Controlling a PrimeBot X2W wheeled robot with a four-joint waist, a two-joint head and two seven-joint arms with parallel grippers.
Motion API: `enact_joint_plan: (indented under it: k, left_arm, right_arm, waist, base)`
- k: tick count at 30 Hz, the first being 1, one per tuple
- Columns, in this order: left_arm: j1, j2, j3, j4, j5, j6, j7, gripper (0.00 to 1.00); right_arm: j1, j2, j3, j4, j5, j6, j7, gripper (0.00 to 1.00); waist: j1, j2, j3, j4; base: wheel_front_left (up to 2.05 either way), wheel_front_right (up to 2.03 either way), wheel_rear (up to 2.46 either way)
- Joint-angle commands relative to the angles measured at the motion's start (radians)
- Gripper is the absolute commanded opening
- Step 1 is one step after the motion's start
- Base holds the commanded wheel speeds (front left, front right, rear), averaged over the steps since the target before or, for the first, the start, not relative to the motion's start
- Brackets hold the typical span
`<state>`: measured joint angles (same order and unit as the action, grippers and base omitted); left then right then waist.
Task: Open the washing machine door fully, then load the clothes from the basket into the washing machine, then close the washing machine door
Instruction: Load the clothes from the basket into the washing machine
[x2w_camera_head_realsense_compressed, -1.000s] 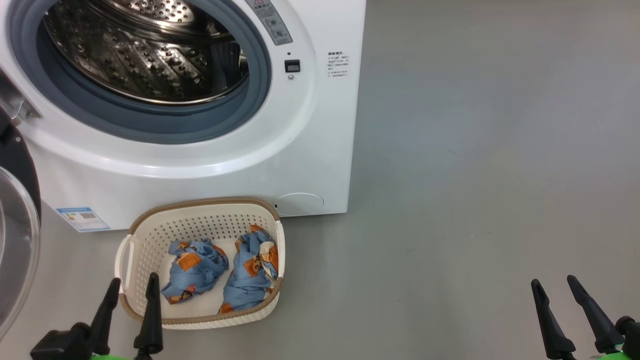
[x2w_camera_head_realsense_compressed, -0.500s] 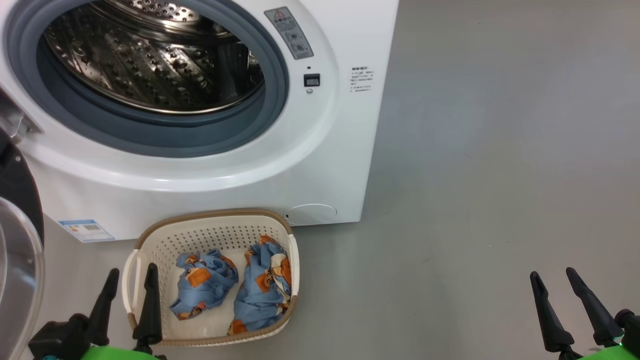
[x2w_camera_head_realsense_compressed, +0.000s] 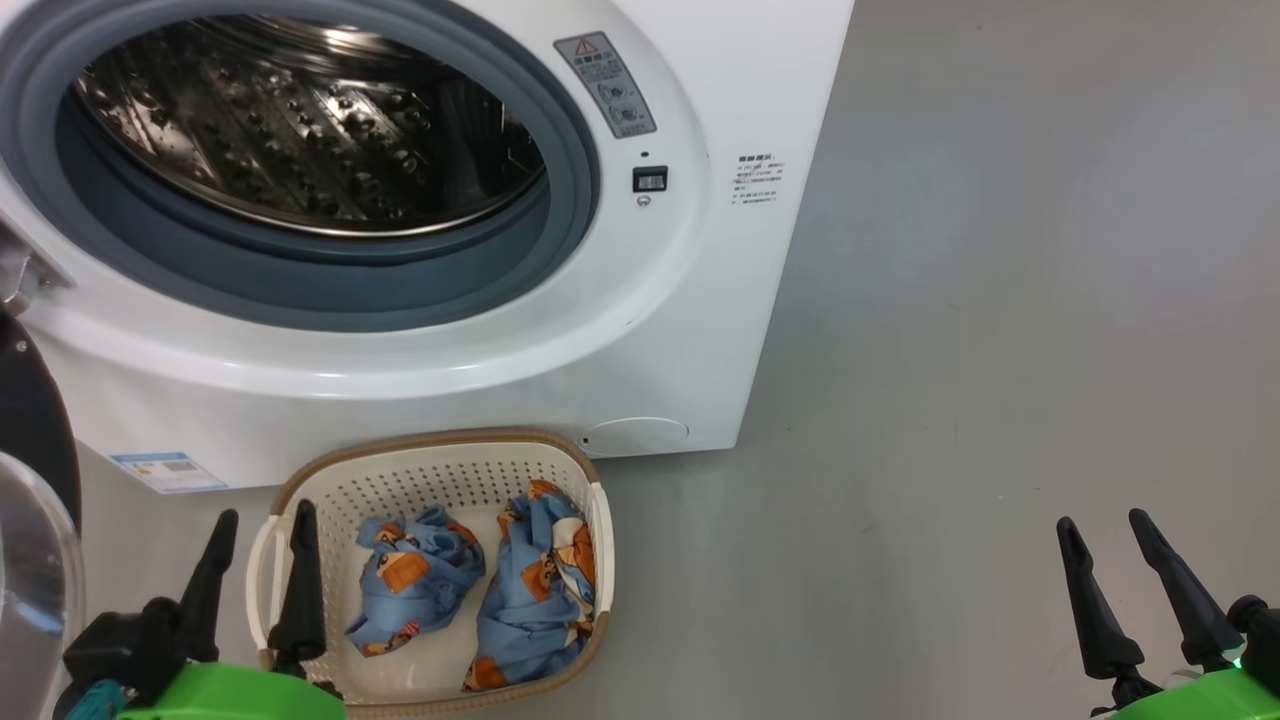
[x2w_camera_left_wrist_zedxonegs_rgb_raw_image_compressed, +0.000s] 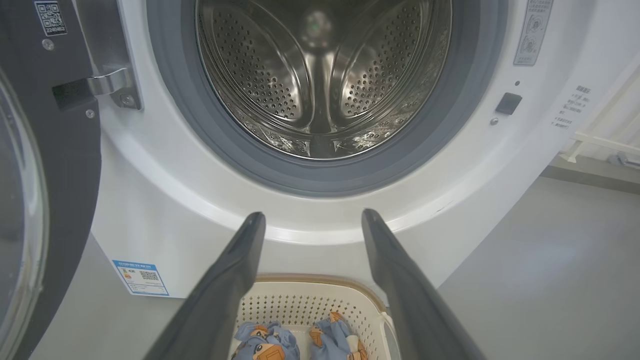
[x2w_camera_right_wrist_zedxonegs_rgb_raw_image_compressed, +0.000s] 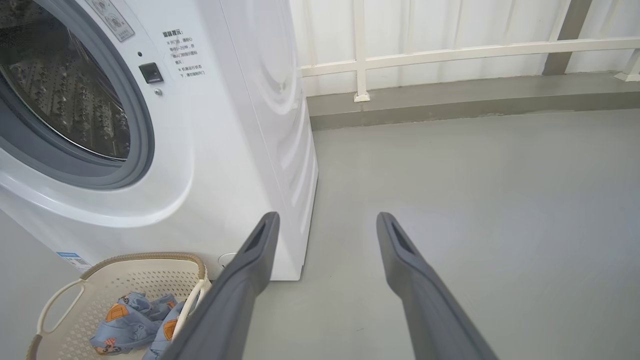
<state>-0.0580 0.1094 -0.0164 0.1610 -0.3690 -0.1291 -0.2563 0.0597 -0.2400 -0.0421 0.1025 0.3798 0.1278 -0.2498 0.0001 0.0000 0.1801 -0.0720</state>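
The white washing machine (x2w_camera_head_realsense_compressed: 690, 330) stands open, its steel drum (x2w_camera_head_realsense_compressed: 300, 120) bare inside the grey gasket. Its door (x2w_camera_head_realsense_compressed: 30, 520), black-rimmed with a clear glass bowl, hangs swung out at the left edge; the left wrist view shows the door (x2w_camera_left_wrist_zedxonegs_rgb_raw_image_compressed: 55, 165) on its hinge. On the floor before the machine sits the cream basket (x2w_camera_head_realsense_compressed: 575, 465) holding two light-blue bear-print clothes (x2w_camera_head_realsense_compressed: 415, 580) (x2w_camera_head_realsense_compressed: 535, 600). My left gripper (x2w_camera_head_realsense_compressed: 262, 518) is open over the basket's left rim, and in its own view the gripper (x2w_camera_left_wrist_zedxonegs_rgb_raw_image_compressed: 312, 216) frames the machine's front. My right gripper (x2w_camera_head_realsense_compressed: 1100, 522) is open over bare floor far right.
Grey floor (x2w_camera_head_realsense_compressed: 1000, 350) stretches right of the machine. A white rail fence (x2w_camera_right_wrist_zedxonegs_rgb_raw_image_compressed: 450, 50) on a low kerb closes the space behind. A blue label sticker (x2w_camera_head_realsense_compressed: 168, 470) marks the machine's lower left front.
The whole head view has shifted: machine and basket sit further right and lower, so the camera moved. Both grippers keep their places and stay open.
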Motion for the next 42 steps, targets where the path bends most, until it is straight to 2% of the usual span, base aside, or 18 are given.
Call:
enact_joint_plan:
  k: [1, 13, 19, 33, 42]
  left_arm:
    - [-0.04, 0.013, 0.029, -0.009, 0.02, -0.002, -0.006, 1.0]
    - [-0.09, -0.018, 0.024, 0.132, 0.071, -0.002, -0.006, 1.0]
    - [-0.17, -0.027, -0.02, 0.29, 0.092, -0.002, -0.006, 1.0]
    - [-0.431, 0.003, -0.118, 0.716, 0.102, -0.002, -0.006, 1.0]
    - [-0.584, 0.022, -0.14, 0.925, 0.121, 0.002, -0.006, 1.0]
  right_arm:
    - [-0.02, -0.015, 0.022, -0.025, 0.002, 0.003, -0.012, 1.0]
    - [-0.056, -0.009, 0.029, -0.034, 0.007, 0.003, -0.012, 1.0]
    - [-0.085, -0.007, 0.036, -0.04, 0.012, 0.003, -0.012, 1.0]
    - [-0.151, -0.012, 0.054, -0.057, 0.022, 0.003, -0.012, 1.0]
    - [-0.19, -0.017, 0.064, -0.076, 0.026, 0.003, -0.012, 1.0]
  waist:
    - [-0.0001, 0.0, 0.009, -0.001]
    - [-0.0001, 0.0, 0.079, -0.002]
    - [-0.0001, 0.0, 0.138, -0.004]
    - [-0.0001, 0.0, 0.278, -0.026]
    - [-0.0001, 0.0, 0.368, -0.043]
  base:
    - [0.0, 0.0, 0.0]
    - [0.0, 0.0, 0.0]
    - [0.0, 0.0, 0.0]
    - [0.0, 0.0, 0.0]
    - [0.0, 0.0, 0.0]
